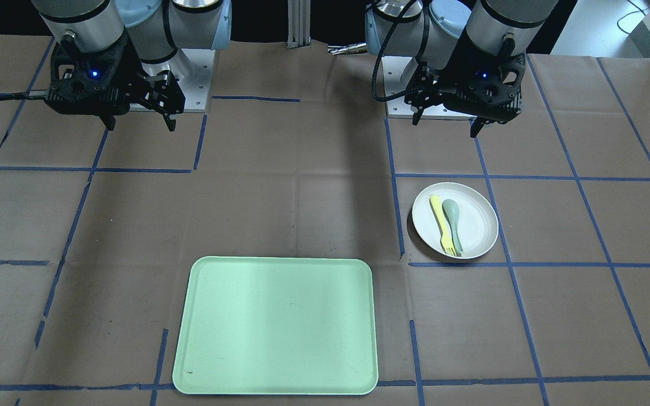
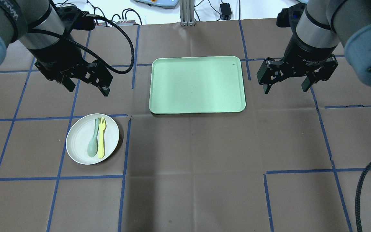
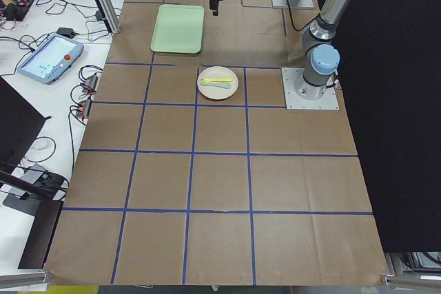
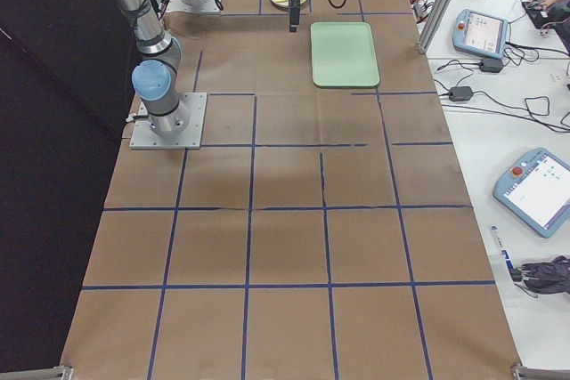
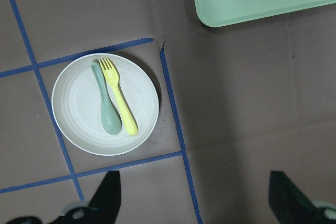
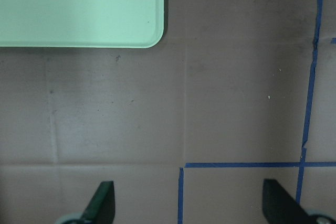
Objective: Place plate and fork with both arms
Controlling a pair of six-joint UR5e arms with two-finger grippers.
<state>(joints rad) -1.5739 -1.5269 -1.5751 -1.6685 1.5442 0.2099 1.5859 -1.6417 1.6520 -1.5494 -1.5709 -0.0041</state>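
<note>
lying on the plate [image 2: 79, 141], the fork [image 2: 101, 138] touches a grey-green spoon [image 2: 92, 143]; both sit apart from the left gripper [image 2: 88, 88], whose jaws are wide and empty. the right gripper [image 2: 285, 89] hangs equally wide beside the mint-green tray [image 2: 198, 83]. brown paper [image 2: 204, 161] with blue tape [image 2: 123, 154] lines covers the table
</note>
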